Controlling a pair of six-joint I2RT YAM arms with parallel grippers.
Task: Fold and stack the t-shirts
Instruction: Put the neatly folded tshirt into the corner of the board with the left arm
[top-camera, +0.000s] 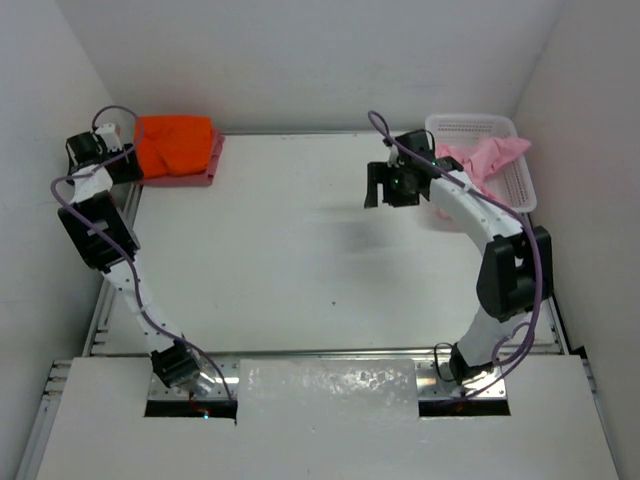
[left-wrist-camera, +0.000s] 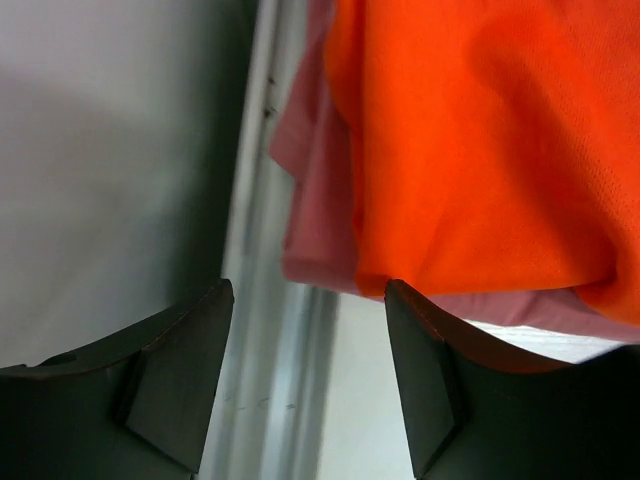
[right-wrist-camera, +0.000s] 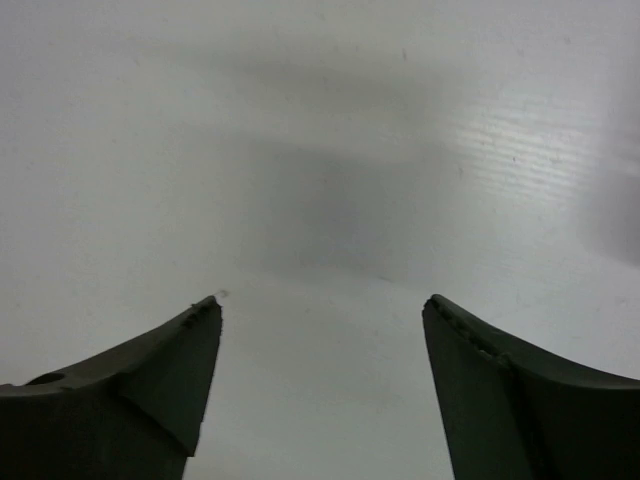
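Orange shirt (top-camera: 175, 143): a folded, roughly rectangular pad of soft cloth with rounded, puffy edges, at the far left corner of the table (top-camera: 300, 250). The left wrist view shows a fine mesh-like knit across its surface and a loose rounded fold along its lower edge.

Rose shirt (top-camera: 208, 172): it lies flat under the orange shirt and touches it. Only a narrow border shows along the near and right sides. In the close view its cloth (left-wrist-camera: 320, 200) is smoother and out of focus, and it hangs slightly past the orange edge.

Pink shirt (top-camera: 488, 160): unfolded and crumpled into irregular peaks. It lies in the basket (top-camera: 470, 122) at the far right corner, with one flap draped over the rim.

Basket: white plastic, rectangular with rounded corners, its walls perforated in a fine grid.

Left gripper (left-wrist-camera: 310, 340): it is just beside the stacked shirts at their left end. The two dark, wedge-shaped fingers (left-wrist-camera: 180, 370) are spread apart with nothing between them. The edge of the orange shirt lies just past the tip of the right-hand finger; whether they touch cannot be told.

Right gripper (right-wrist-camera: 320, 335): it hangs over bare table left of the basket, well apart from every shirt. The jaws are spread wide and hold nothing.

Table: a matte white sheet with faint streaks, framed by a metal rail (left-wrist-camera: 260, 200). Plain pale walls (left-wrist-camera: 100, 150) stand on three sides.
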